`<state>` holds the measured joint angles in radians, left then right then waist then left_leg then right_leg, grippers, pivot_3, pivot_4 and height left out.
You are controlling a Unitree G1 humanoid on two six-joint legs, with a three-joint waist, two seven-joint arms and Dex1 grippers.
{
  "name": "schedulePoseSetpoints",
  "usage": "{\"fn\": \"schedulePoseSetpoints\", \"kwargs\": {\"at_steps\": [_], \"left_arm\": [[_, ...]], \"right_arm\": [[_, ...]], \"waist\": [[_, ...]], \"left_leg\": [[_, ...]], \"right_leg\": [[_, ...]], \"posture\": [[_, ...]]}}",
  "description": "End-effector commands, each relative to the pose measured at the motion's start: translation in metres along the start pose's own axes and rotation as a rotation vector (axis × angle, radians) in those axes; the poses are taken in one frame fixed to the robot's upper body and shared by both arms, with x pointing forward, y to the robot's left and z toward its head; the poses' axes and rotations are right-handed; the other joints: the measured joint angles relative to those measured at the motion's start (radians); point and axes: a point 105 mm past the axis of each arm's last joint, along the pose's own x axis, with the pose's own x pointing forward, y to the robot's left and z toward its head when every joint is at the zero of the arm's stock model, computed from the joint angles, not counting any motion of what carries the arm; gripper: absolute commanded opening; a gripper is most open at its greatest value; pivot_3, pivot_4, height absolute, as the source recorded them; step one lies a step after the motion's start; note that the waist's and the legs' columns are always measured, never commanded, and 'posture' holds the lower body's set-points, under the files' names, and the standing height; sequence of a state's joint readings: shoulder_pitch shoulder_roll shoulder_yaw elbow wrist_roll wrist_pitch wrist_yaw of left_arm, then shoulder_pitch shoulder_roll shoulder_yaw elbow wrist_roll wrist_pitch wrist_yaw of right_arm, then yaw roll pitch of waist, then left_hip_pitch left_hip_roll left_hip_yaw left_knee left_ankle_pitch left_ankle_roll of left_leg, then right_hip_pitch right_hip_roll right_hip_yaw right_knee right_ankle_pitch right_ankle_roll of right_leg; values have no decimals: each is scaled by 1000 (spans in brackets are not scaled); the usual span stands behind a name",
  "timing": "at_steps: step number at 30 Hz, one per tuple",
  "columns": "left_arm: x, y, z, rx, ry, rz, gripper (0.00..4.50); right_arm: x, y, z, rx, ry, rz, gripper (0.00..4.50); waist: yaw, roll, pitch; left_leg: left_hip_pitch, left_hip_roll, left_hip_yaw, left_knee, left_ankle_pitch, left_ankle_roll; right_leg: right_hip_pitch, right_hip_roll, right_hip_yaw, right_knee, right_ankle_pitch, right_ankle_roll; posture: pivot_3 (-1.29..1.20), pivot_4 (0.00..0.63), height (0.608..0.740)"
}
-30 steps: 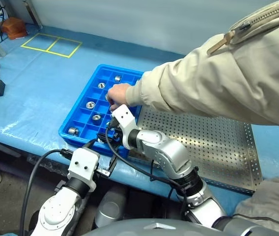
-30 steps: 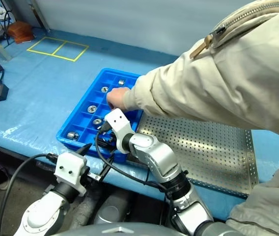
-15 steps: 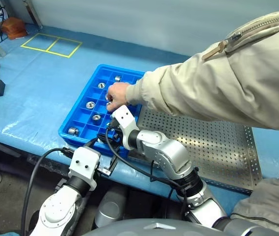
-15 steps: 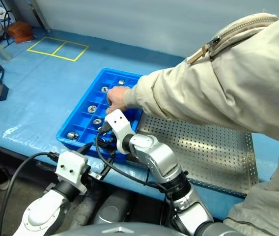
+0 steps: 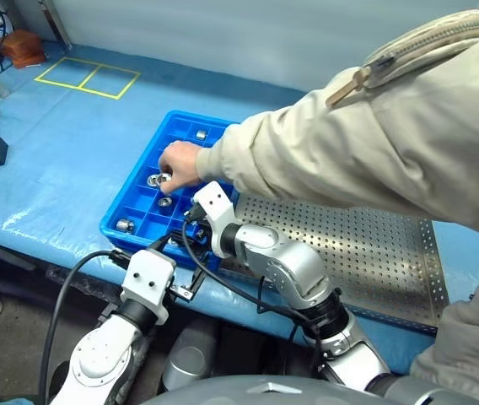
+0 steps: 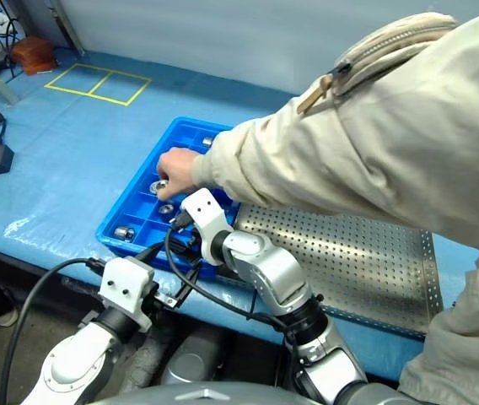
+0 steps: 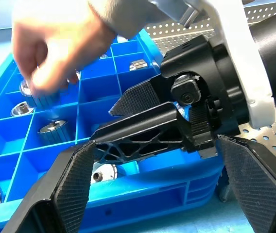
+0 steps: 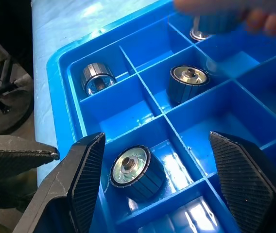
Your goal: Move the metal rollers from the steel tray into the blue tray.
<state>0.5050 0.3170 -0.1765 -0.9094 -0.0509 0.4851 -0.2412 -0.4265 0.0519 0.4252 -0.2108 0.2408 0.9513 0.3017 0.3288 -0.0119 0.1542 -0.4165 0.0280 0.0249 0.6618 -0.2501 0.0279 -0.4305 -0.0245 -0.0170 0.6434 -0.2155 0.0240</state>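
Two trays sit side by side on a blue-covered workbench: the grey perforated steel tray and, touching its left edge, the blue tray with its grid of square compartments. A person in a beige jacket, sleeve, reaches across the steel tray, the hand over the middle of the blue tray with fingers closed on a roller. The right gripper hangs over the blue tray's near edge, its jaws spread and empty, a compartment holding one roller between them. The left gripper waits just outside that same near edge, jaws wide apart with nothing between them, the right gripper's black body in front of it. Several of the metal rollers lie scattered in separate compartments of the blue tray. The one between the right gripper's jaws rests tilted, end face turned up and toward the near edge; a second, one compartment farther in, stands nearly upright, axis vertical; a third in the corner compartment lies tipped, its open bore facing right along the near edge.
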Motion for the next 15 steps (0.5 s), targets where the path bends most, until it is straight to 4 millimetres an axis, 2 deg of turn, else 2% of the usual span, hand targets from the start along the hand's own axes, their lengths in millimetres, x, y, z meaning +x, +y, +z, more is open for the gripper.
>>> {"fn": "schedulePoseSetpoints", "kwargs": {"at_steps": [1, 15], "left_arm": [[0, -3, 7, 7, -31, -15, 4338], [3, -2, 9, 15, -38, -22, 4338]], "right_arm": [[-3, 7, 14, -18, -59, 16, 3604], [-2, 7, 16, -27, -67, 16, 3604]], "waist": [[0, 0, 0], [-11, 0, 0]], "left_leg": [[0, 0, 0, 0, 0, 0], [0, 0, -1, 0, 0, 0]], "right_leg": [[0, 0, 0, 0, 0, 0], [1, 0, 0, 0, 0, 0]], "posture": [[453, 150, 740], [455, 150, 740]]}}
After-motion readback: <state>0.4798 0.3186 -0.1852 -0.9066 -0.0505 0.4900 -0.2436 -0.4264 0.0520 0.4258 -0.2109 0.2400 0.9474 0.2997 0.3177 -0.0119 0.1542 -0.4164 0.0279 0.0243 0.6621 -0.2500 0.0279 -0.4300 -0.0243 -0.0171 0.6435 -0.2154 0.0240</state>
